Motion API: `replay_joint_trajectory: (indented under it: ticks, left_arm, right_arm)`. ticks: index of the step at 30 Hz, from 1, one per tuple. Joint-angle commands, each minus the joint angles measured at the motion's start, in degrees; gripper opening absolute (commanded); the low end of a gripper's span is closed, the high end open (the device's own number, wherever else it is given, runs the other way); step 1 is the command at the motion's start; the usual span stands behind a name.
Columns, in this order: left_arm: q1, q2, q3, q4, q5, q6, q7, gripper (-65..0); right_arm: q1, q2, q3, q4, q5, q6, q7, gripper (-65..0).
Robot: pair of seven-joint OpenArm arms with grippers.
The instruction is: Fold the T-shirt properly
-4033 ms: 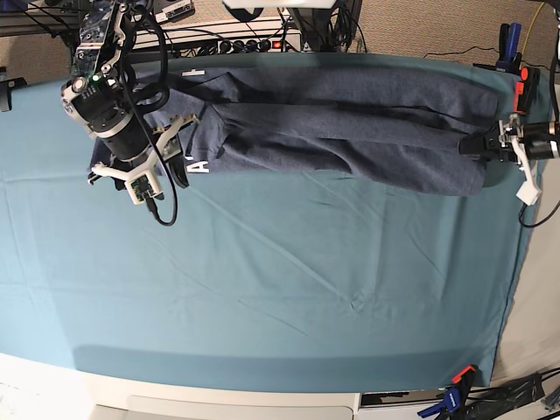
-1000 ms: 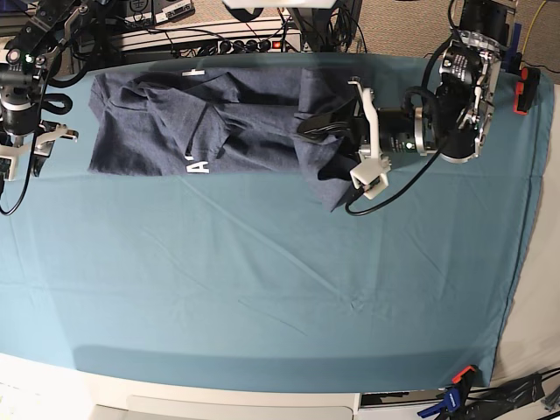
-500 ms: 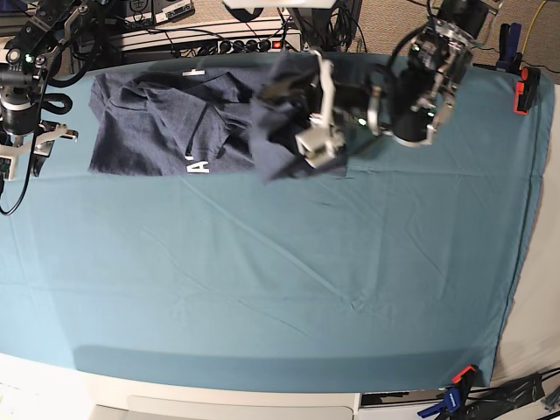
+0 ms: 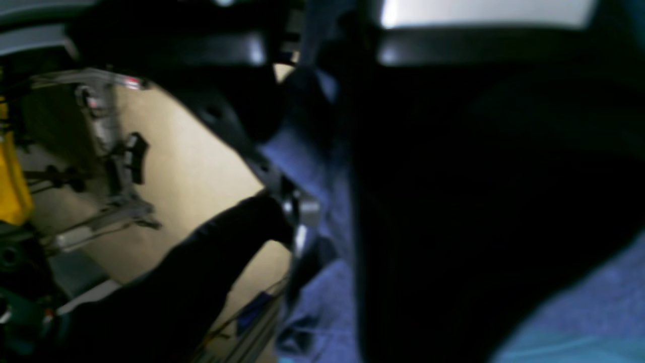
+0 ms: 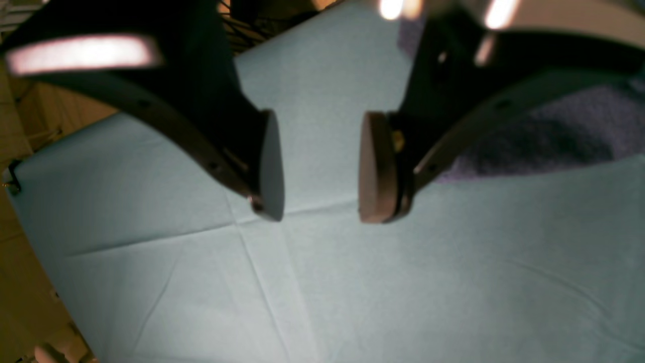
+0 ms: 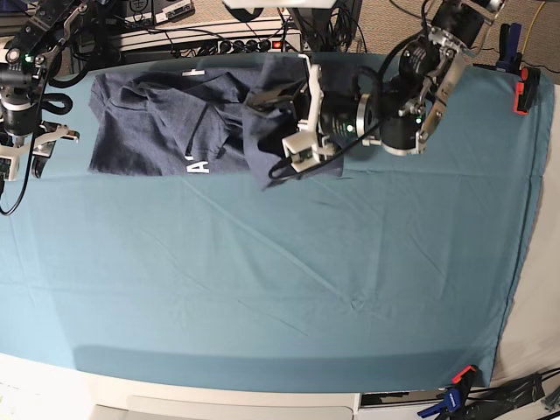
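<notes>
The blue-grey T-shirt (image 6: 166, 122) lies along the table's far edge, with white lettering (image 6: 199, 166) showing at its front edge. My left gripper (image 6: 278, 98) is shut on the shirt's right end and holds it, folded back, over the middle of the shirt. In the left wrist view blue fabric (image 4: 307, 151) runs between the dark fingers of the left gripper (image 4: 322, 131). My right gripper (image 6: 26, 150) is open and empty just left of the shirt. In the right wrist view the right gripper (image 5: 320, 166) hangs above the teal cloth, with the shirt's edge (image 5: 554, 136) to its right.
The teal table cloth (image 6: 280, 280) covers the table. Cables and a power strip (image 6: 236, 42) run behind the far edge. An orange clamp (image 6: 522, 87) sits at the right edge and a blue clamp (image 6: 451, 398) at the front right corner.
My left gripper has carried the shirt's right end leftwards, from the table's right side to over the shirt's middle. The right arm left the shirt earlier and has stayed still for the last second.
</notes>
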Motion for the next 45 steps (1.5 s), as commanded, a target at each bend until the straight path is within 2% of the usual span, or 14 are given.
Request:
replay_joint_trajectory:
  ticks: [1,16,18,19,20,26,30,39,40,41,42,45]
  left_arm:
    - [-1.0,0.0,-0.2,1.0,-0.5,-0.5,-1.5,-65.0]
    - [-1.5,0.2,-0.4,1.0,0.0,-0.5,-1.2,-64.3]
    - [-1.5,0.9,-0.4,1.0,0.2,-0.5,-1.2,-49.4]
    - [-1.5,1.4,-0.4,1.0,0.8,-0.5,-1.3,-43.7]
    - [-1.5,2.4,-0.4,1.0,1.5,-0.5,-1.3,-40.5]
    - [-1.5,7.5,-0.4,1.0,3.9,-0.5,-1.9,-40.1]
    - [-1.6,8.6,-0.4,1.0,4.3,-0.5,-1.9,-40.1]
    - [-1.6,6.4,-0.5,1.0,6.1,-0.5,-1.8,-40.1]
    - [-1.6,6.1,-0.5,1.0,6.4,-0.5,-1.8,-40.1]
    - [-1.6,5.5,-0.5,1.0,6.4,-0.5,-1.6,-40.1]
    - [-1.5,4.9,-0.5,1.0,6.5,-0.5,-1.2,-40.1]
    - [-1.5,1.8,-0.5,1.0,6.5,0.8,-1.0,-40.1]
  right_arm:
    - [0.2,0.9,0.4,0.8,0.5,-0.3,1.6,-39.1]
    - [0.2,0.9,0.4,0.8,0.5,-0.3,1.7,-39.1]
    - [0.2,0.9,0.4,0.8,0.5,-0.3,1.7,-39.1]
    - [0.2,0.9,0.4,0.8,0.5,-0.3,1.7,-39.1]
    - [0.2,0.9,0.4,0.8,0.5,-0.3,1.7,-39.1]
    - [0.2,0.9,0.4,0.8,0.5,-0.3,1.7,-39.1]
    - [0.2,0.9,0.4,0.8,0.5,-0.3,1.7,-39.1]
    - [0.2,1.0,0.4,0.8,0.5,-0.4,1.6,-39.1]
    - [0.2,1.0,0.4,0.7,0.5,-1.9,0.9,-39.1]
    - [0.1,1.0,0.4,0.4,0.9,-5.1,-0.5,-39.1]
    - [0.0,0.9,0.7,-0.2,1.7,-6.3,-1.8,-39.1]
    - [-0.6,0.9,2.1,-4.0,7.8,-6.2,-3.3,-39.0]
